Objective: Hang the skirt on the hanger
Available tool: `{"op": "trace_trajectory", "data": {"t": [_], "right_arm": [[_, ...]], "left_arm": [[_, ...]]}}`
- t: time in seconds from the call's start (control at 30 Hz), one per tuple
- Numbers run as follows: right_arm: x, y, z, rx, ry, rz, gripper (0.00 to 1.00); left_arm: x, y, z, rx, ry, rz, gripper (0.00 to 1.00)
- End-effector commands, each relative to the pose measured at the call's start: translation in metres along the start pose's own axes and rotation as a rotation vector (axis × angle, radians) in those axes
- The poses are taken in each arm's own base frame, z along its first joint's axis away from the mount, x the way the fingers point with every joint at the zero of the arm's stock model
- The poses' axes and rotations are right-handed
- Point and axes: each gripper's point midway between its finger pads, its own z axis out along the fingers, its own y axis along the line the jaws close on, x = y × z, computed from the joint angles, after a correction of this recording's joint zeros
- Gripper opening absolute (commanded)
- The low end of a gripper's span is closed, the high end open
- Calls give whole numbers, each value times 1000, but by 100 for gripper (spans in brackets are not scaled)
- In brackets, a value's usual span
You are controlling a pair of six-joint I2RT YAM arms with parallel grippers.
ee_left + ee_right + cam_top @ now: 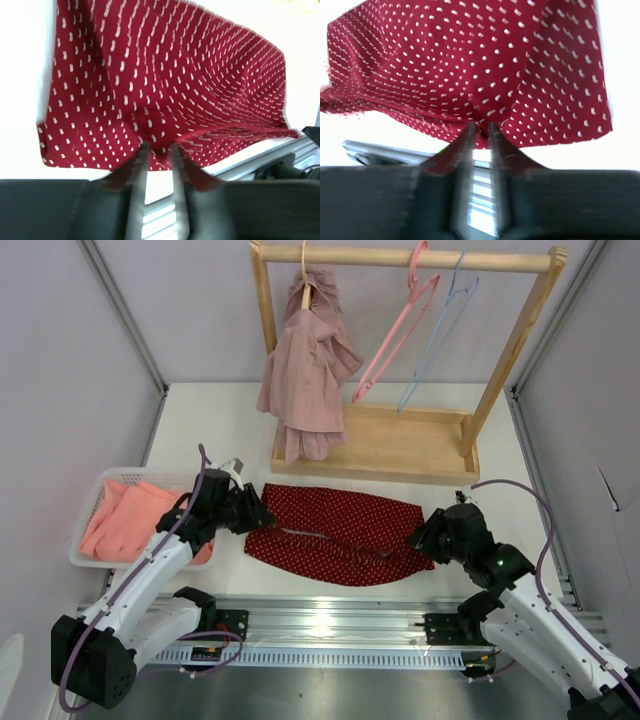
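Observation:
The red skirt (335,530) with white dots lies flat on the white table in front of the wooden rack. My left gripper (258,512) sits at its left end and my right gripper (420,537) at its right end. In the left wrist view the skirt (165,75) spreads beyond my gripper (159,147); the jaws stand slightly apart with the hem at their tips. The right wrist view shows the same: skirt (470,65) ahead, gripper (480,125) narrowly open at the hem. An empty pink hanger (395,340) and a blue hanger (440,330) hang on the rail.
The wooden rack (400,257) stands at the back with its base board (400,445) behind the skirt. A dusty-pink garment (305,370) hangs at its left end. A white basket (90,558) with orange cloth (130,515) sits left. A metal rail (330,625) runs along the near edge.

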Motion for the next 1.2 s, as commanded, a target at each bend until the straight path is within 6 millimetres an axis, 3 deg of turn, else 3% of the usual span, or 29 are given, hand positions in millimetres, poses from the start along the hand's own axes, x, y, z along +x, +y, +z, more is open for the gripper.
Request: {"op": "trace_trajectory", "data": {"t": [0.0, 0.13, 0.23, 0.33, 0.43, 0.47, 0.5, 0.6, 0.63, 0.67, 0.73, 0.83, 0.87, 0.9, 0.93, 0.97, 1.0, 1.03, 1.07, 1.1, 1.17], "right_arm": [[-10, -5, 0, 28, -86, 113, 46], [-17, 6, -3, 12, -93, 79, 57], [-27, 15, -6, 10, -110, 52, 60], [-41, 25, -10, 6, -145, 30, 61], [-60, 44, -15, -14, -173, -8, 61], [-69, 53, -19, -30, -184, -11, 61], [-72, 56, -19, -36, -187, -29, 60], [-84, 66, -21, -56, -198, -44, 58], [-87, 67, -21, -57, -199, -46, 58], [-92, 66, -22, -57, -207, -38, 57], [-95, 71, -26, -78, -201, -47, 57], [-96, 71, -26, -89, -193, -53, 57], [-96, 70, -26, -87, -190, -51, 57], [-94, 70, -25, -93, -183, -53, 57], [-93, 69, -24, -90, -177, -53, 57], [-92, 69, -24, -92, -178, -52, 57], [-93, 68, -24, -90, -180, -51, 57], [-92, 68, -24, -91, -179, -51, 57], [-92, 67, -24, -90, -180, -52, 57], [-92, 68, -24, -95, -180, -52, 57], [-87, 70, -24, -113, -155, -55, 56]], "left_arm": [[11, -4, 0, 30, 7, -28, 47], [5, -8, -12, 34, -30, 13, 58], [-10, -20, -26, 55, -69, 66, 58], [-32, -47, -44, 125, -112, 144, 56], [-74, -94, -83, 210, -251, 249, 55], [-76, -108, -88, 233, -261, 281, 54], [-100, -140, -121, 292, -356, 333, 55], [-113, -177, -134, 299, -410, 423, 55], [-139, -206, -168, 347, -527, 437, 55], [-135, -224, -162, 377, -510, 474, 55], [-158, -256, -192, 419, -620, 515, 55], [-186, -292, -202, 462, -736, 585, 56], [-200, -316, -228, 539, -825, 601, 56], [-206, -326, -208, 521, -819, 647, 57], [-212, -334, -202, 521, -830, 664, 57], [-228, -350, -226, 546, -898, 661, 57], [-232, -359, -187, 510, -854, 701, 57], [-239, -372, -193, 531, -876, 716, 58], [-242, -378, -179, 521, -862, 730, 58], [-248, -386, -181, 525, -870, 749, 58], [-256, -401, -147, 507, -841, 768, 58]]}}
